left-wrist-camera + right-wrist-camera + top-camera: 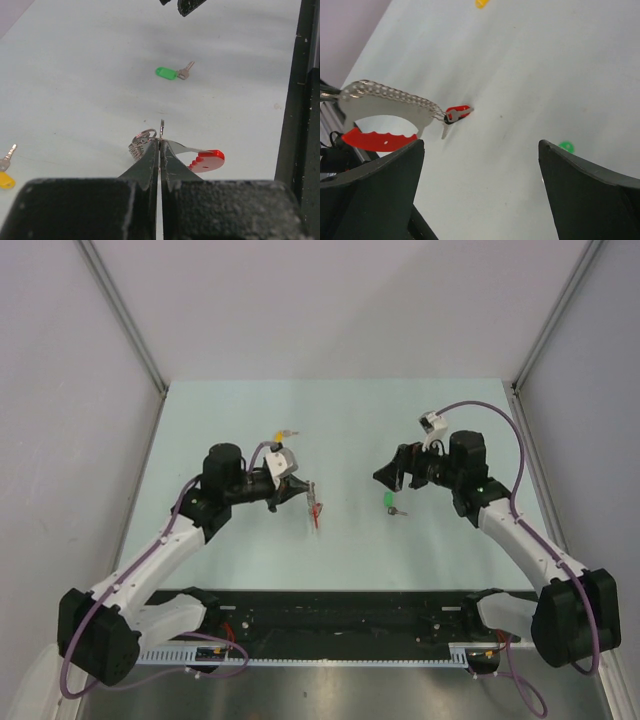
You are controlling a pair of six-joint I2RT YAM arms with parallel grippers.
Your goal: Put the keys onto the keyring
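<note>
Pinching keyring [201, 158] at its metal edge, left hand [160, 144] is seen clamped on it | ring's small red tag [458, 112] is hung well above tabletop [350, 420] | right hand [480, 145] is held with fingers apart, near green key [169, 73] | green key is laid flat between hands | yellow key [281, 436] is laid beyond left hand, apart from ring

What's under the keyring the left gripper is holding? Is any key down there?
Under the keyring a red-tagged key lies on the table. The green key and yellow key both lie well aside. The left gripper covers the bit it pinches.
</note>
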